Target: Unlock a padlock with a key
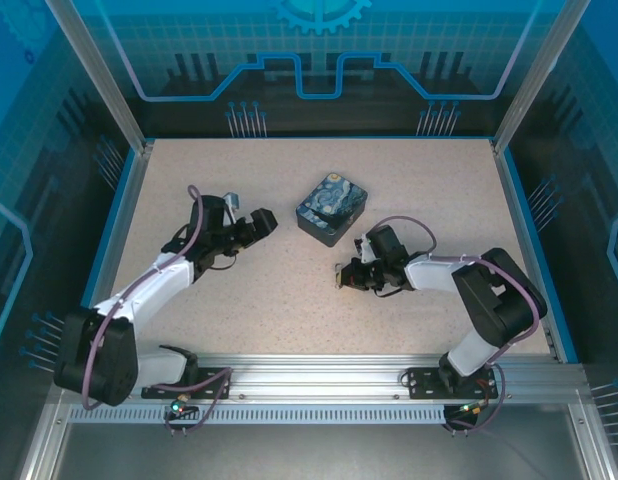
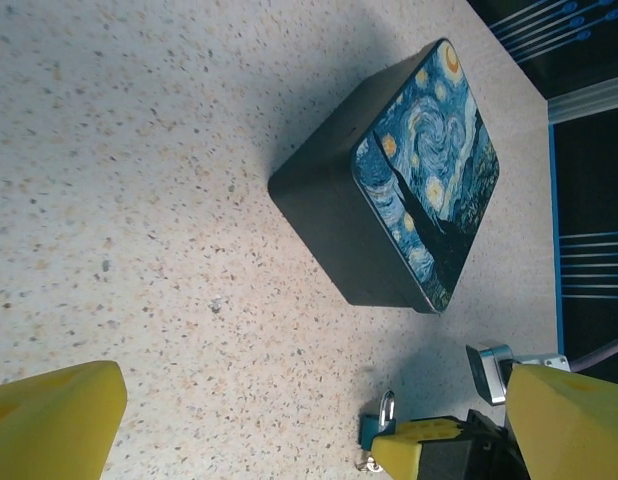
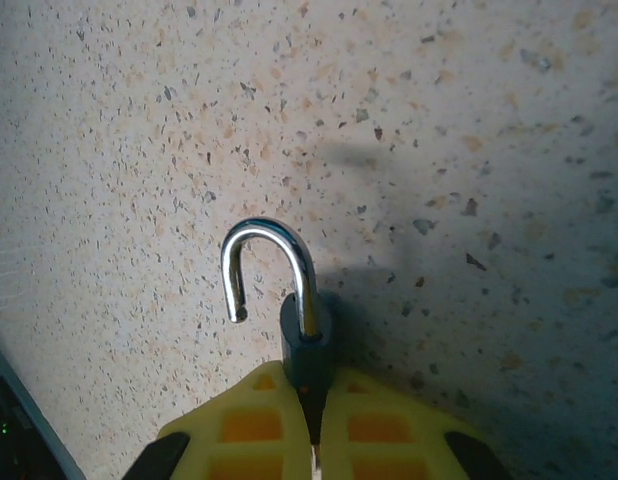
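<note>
While the right gripper (image 3: 311,425) is closed almost fully, the dark body of the padlock (image 3: 307,335) is clamped between its yellow fingers (image 3: 249,430), over the table (image 3: 469,120); the left gripper (image 2: 314,400) is spread to its full width with nothing held. The lower part of the padlock's body is covered by the fingers; a metallic glint (image 2: 367,464) beneath it, seen from the left wrist, is too small to be identified. The shackle (image 3: 269,250) is curved, polished steel, one end free of the body; the table is pale and speckled; the box (image 2: 389,200) nearby is rounded-cornered, dark-sided, with a swirling blue-yellow lid.
</note>
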Tool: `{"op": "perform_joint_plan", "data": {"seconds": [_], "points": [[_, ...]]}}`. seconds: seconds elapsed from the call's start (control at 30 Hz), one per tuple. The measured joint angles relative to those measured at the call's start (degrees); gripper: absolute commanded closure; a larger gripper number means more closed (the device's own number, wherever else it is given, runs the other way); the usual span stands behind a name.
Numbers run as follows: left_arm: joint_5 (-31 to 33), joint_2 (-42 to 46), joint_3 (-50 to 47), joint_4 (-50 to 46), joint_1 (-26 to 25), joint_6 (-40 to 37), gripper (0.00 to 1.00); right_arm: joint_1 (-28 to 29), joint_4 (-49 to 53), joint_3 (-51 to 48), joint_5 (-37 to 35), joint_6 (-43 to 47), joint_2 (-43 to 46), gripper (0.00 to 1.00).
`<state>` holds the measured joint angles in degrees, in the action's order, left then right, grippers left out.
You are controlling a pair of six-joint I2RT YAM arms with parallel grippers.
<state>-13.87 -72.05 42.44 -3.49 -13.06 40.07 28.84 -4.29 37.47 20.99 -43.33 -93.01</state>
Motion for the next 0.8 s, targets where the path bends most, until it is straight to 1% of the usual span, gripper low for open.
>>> {"op": "perform_joint_plan", "data": {"seconds": [0.07, 0.1, 0.27, 0.4, 0.47, 0.57, 0.63, 0.73, 0.77, 0.8], "points": [[0.13, 1.53, -0.61, -0.44, 0.85, -0.02, 0.01, -0.04, 0.20, 0.00, -0.37, 0.31, 0.02, 0.73], [0.15, 2.27, -0.85, -0.76, 1.31, -0.02, 0.01, -0.04, 0.63, -0.09, -0.87, 0.33, 0.31, 0.69], [0.13, 5.20, -1.03, -2.60, 3.93, -0.50, 0.01, -1.29, 4.85, -0.31, -2.86, 2.84, 4.83, 0.63], [0.13, 8.02, -1.03, -4.50, 6.71, -1.68, 0.01, -4.24, 9.75, -0.31, -5.33, 6.16, 11.56, 0.54], [0.20, 9.62, -1.03, -5.51, 8.39, -2.64, 0.01, -5.73, 11.96, -0.28, -6.97, 8.20, 15.17, 0.51], [2.49, 12.31, -1.09, -6.78, 10.80, -4.28, 0.01, -7.61, 16.41, 0.94, -10.86, 12.39, 20.15, 0.44], [6.10, 14.58, -1.77, -6.78, 11.58, -6.03, 0.01, -8.66, 18.62, 2.21, -14.53, 15.26, 22.93, 0.34], [12.81, 18.08, -4.81, -5.14, 11.78, -9.25, 0.01, -10.64, 19.28, 3.08, -20.68, 19.39, 27.52, 0.10], [15.34, 18.86, -6.38, -4.11, 11.78, -10.45, 0.01, -11.52, 19.15, 3.08, -22.73, 20.74, 28.96, 0.01], [17.59, 19.15, -7.89, -2.91, 11.78, -11.69, 0.01, -12.66, 18.45, 2.82, -25.00, 21.94, 30.36, 0.00]]}}
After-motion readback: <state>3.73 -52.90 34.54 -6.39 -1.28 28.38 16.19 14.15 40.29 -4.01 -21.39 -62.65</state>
